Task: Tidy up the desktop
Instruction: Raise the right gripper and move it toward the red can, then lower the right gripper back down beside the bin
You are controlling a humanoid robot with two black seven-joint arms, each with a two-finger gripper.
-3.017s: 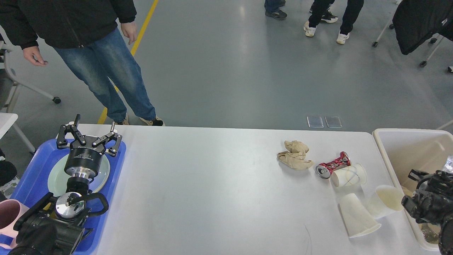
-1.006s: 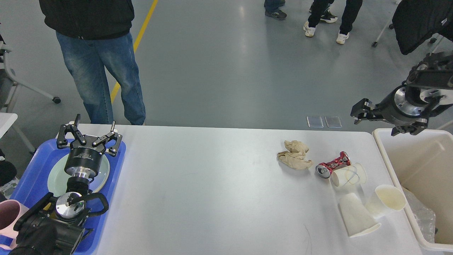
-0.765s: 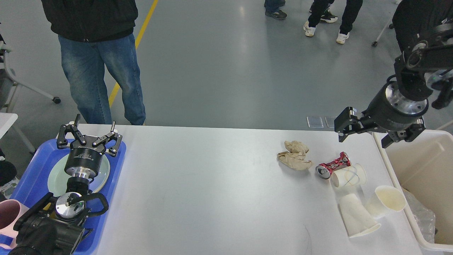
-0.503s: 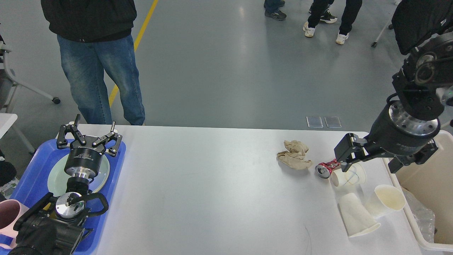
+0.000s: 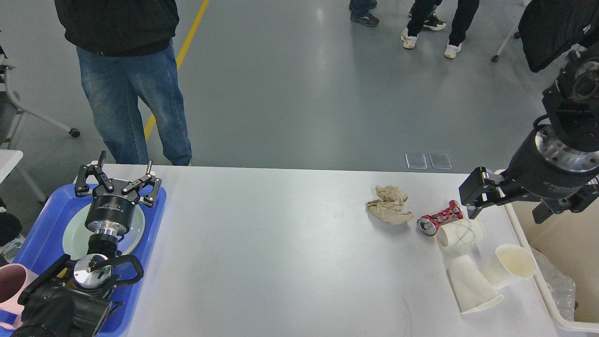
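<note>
Right gripper hangs above the right end of the desktop, jaws spread wide, nothing between them; one finger sits just above and right of the crushed red can, the other over the rim of the cream bin, no contact visible with either. Left gripper hovers over the pale plate in the blue tray at the desktop's left edge, fingers wide apart, empty. The desktop fills the lower half of the view, middle bare. Litter clusters at its right end: crumpled brown paper, the can lying on its side touching a tipped white cup, two white paper cups on their sides near the bin. Pink mug at the tray's near left corner. A person in jeans stands behind the far left edge
</note>
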